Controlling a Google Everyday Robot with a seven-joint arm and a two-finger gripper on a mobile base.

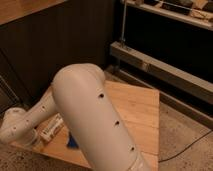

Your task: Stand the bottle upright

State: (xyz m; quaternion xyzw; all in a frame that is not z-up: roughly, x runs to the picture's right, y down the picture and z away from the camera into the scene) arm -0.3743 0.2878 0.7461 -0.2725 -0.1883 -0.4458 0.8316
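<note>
Wooden table [140, 107] fills the floor. Bottle [51, 128] lies flat near its left edge, not stood up yet. Gripper [35, 137] sits beside it, mostly hidden by the big arm [95, 125].

Looks like a workshop or lab: low wooden table [137, 112], speckled floor [182, 142], metal shelving [165, 70], dark wall panels [60, 45]; claw hidden.

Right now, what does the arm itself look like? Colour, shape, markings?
The arm is matte white, a thick rounded tube with a row of small dark holes along its side. A slimmer white link bends at lower left. The gripper is not in view; no cables show.
</note>
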